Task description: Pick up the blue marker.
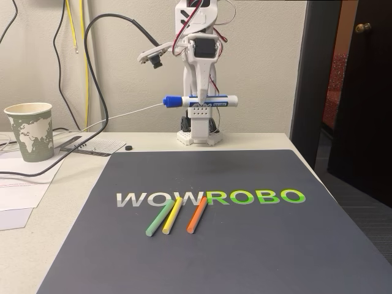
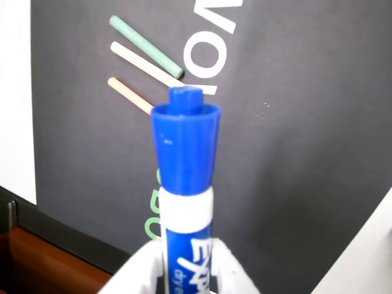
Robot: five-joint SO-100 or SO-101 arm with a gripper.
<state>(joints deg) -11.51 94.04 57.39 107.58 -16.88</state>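
Closest to the wrist camera stands the blue marker (image 2: 185,184), its blue cap toward the lens's far side and its labelled barrel pinched between the two white fingers (image 2: 138,275) at the bottom edge of that view. From the fixed view the gripper (image 1: 201,100) hangs high in the air in front of the arm's base, clamped on the marker (image 1: 202,101), which lies level across it, cap end sticking out to the left and barrel end to the right. Nothing touches the marker but the fingers; open air surrounds it on all sides.

Well below and forward of the gripper lies the dark mat (image 1: 245,245), its printed lettering between the gripper and three thin sticks: a green stick (image 1: 160,217), a yellow stick (image 1: 172,215) and an orange stick (image 1: 196,214). They lie side by side, slanted, close together but apart, near the mat's middle and clear of its edges. Wide bare mat stretches to the right of the sticks and toward the near edge.

Off to the gripper's left in the fixed view, beyond the mat's edge, a paper cup (image 1: 29,131) stands upright on the pale table (image 1: 67,202) among cables and papers
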